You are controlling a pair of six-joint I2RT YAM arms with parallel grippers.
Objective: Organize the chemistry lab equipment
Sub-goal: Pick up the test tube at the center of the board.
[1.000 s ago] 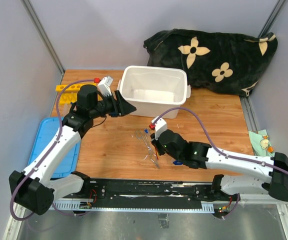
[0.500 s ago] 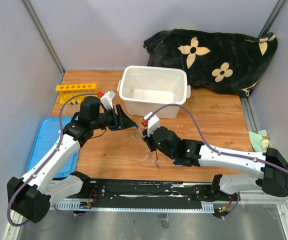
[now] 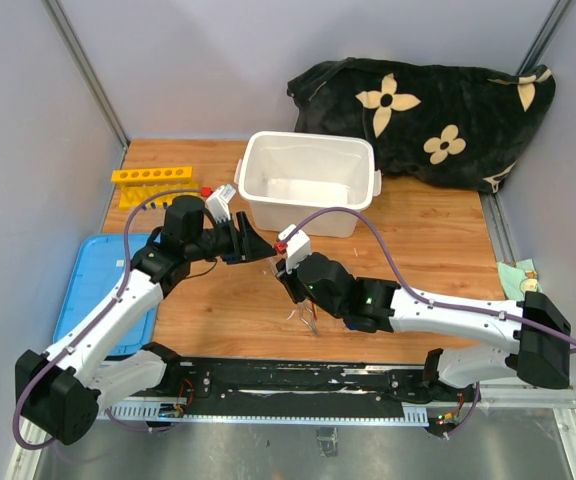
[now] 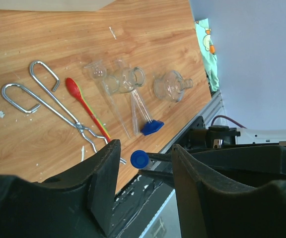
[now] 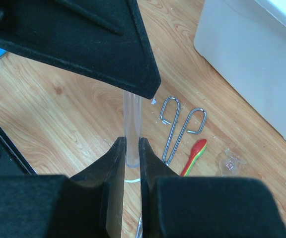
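My right gripper (image 3: pixel 286 272) is shut on a clear blue-capped tube (image 5: pixel 132 126) and holds it above the table. My left gripper (image 3: pixel 260 250) is open, its jaws standing either side of the tube's blue cap (image 4: pixel 139 159) without touching it. In the left wrist view, metal tweezers (image 4: pixel 48 101), a thin red-orange tool (image 4: pixel 86 106), small glass beakers (image 4: pixel 125 79), a flask (image 4: pixel 170 85) and a blue-based glass piece (image 4: pixel 150 126) lie on the wood. The yellow holed rack (image 3: pixel 153 176) stands at the far left.
A white plastic bin (image 3: pixel 308 180) stands behind the grippers. Its blue lid (image 3: pixel 103 290) lies at the left edge. A black flower-patterned blanket (image 3: pixel 428 110) fills the back right. A green cloth (image 3: pixel 521 283) lies at the right edge.
My right gripper has risen and moved left with the tube. My left gripper has moved down and right to meet it, and its jaws now bracket the blue cap.
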